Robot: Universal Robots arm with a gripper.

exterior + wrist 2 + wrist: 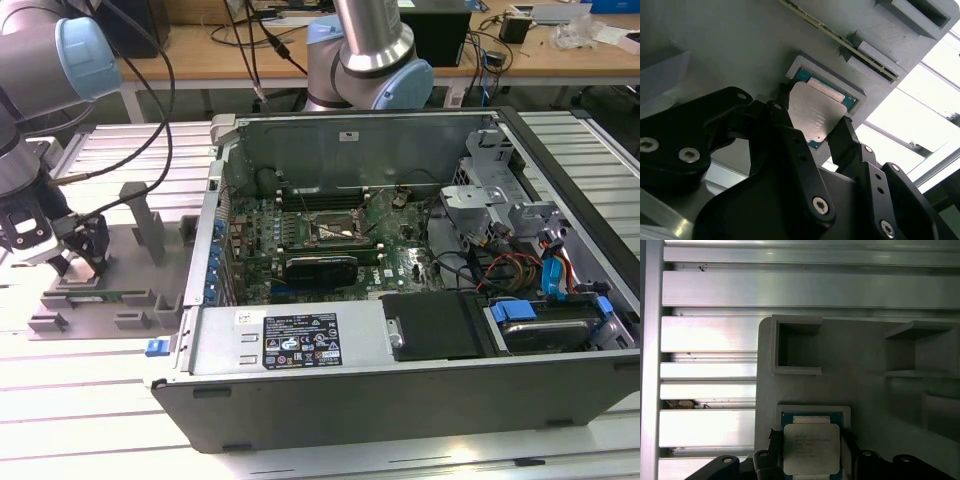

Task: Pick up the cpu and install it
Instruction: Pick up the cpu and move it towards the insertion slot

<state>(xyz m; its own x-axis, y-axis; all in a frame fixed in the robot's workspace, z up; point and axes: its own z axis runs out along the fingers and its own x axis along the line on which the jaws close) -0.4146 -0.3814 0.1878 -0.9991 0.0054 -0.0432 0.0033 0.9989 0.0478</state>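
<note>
The cpu (815, 112) is a flat square chip with a silver top and a green rim, lying in a shallow square nest of the grey fixture (740, 45). In both wrist views my gripper (812, 125) has one black finger (782, 117) against each side of the cpu (811, 447), shut on it. In the exterior view my gripper (75, 262) stands low over the grey fixture (110, 300) at the exterior view's left. The motherboard socket (338, 232) sits in the middle of the open computer case (300, 345).
A long thin green memory stick (840, 40) lies in a slot of the fixture beside the cpu nest. Grey posts (145, 220) rise from the fixture. A second arm base (370, 60) stands behind the case. Cables and drive bays (530, 260) fill the case's right side.
</note>
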